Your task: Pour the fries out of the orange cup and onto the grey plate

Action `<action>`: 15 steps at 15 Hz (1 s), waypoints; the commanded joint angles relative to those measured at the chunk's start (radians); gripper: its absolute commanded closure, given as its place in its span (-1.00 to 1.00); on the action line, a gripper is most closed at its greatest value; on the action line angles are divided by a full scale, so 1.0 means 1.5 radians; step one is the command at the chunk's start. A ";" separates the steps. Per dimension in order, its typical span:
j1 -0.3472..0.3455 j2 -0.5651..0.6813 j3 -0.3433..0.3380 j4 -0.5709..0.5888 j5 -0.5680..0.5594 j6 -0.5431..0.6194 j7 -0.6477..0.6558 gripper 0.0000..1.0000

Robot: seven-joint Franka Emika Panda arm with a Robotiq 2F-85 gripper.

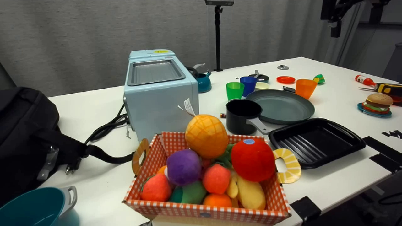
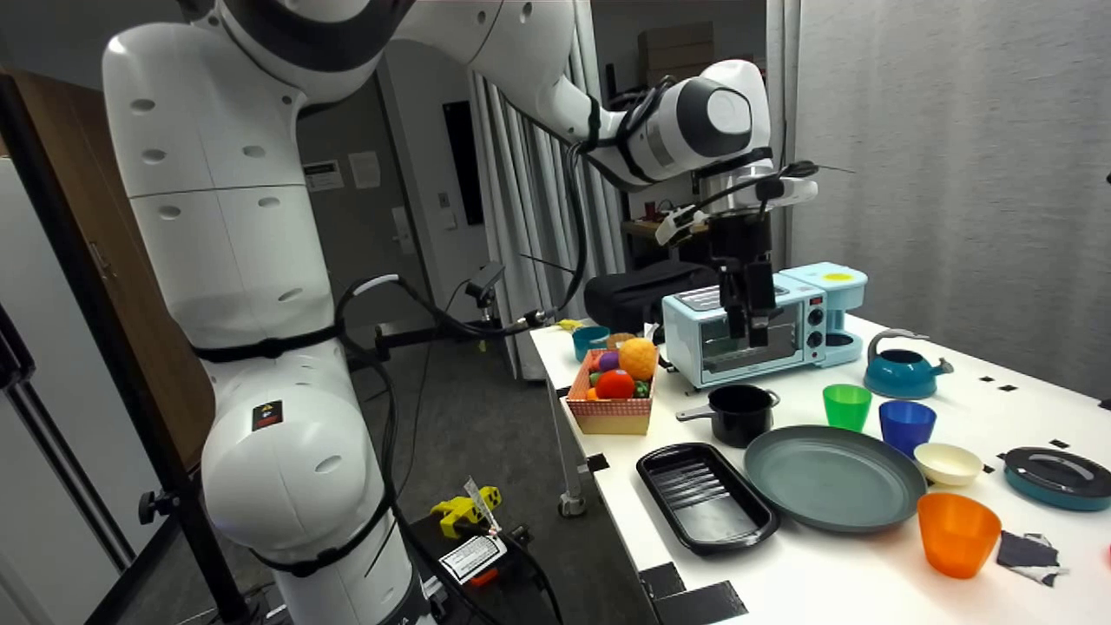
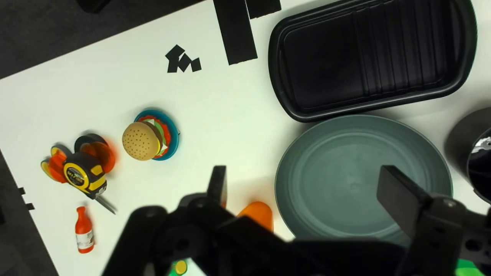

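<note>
The orange cup (image 1: 305, 88) stands upright on the white table beside the grey plate (image 1: 281, 106). In an exterior view the cup (image 2: 957, 534) is at the plate's near right edge, and the plate (image 2: 833, 477) is bare. In the wrist view the cup (image 3: 259, 214) is partly hidden behind the gripper's left finger; the plate (image 3: 353, 153) fills the middle right. The fries do not show; the inside of the cup is hidden. My gripper (image 3: 303, 178) is open and empty, high above the table. It also shows in both exterior views (image 2: 751, 325) (image 1: 335, 30).
A black ridged tray (image 2: 707, 499) and a black pot (image 2: 740, 415) border the plate. A green cup (image 2: 846, 406), a blue cup (image 2: 906, 425) and a cream bowl (image 2: 948, 463) stand behind it. A toy burger (image 3: 142, 141) and a tape measure (image 3: 82, 174) lie farther off.
</note>
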 commanded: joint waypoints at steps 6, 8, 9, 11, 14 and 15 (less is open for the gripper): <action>0.006 0.006 -0.004 0.004 -0.003 0.001 0.008 -1.00; 0.007 0.032 -0.005 0.022 -0.007 0.010 0.027 -1.00; 0.007 0.050 -0.006 0.035 -0.009 0.016 0.037 -1.00; 0.006 0.098 -0.011 0.078 -0.008 0.019 0.048 -1.00; 0.007 0.187 -0.027 0.160 -0.005 0.016 0.054 -1.00; 0.007 0.216 -0.034 0.190 -0.002 0.010 0.051 -1.00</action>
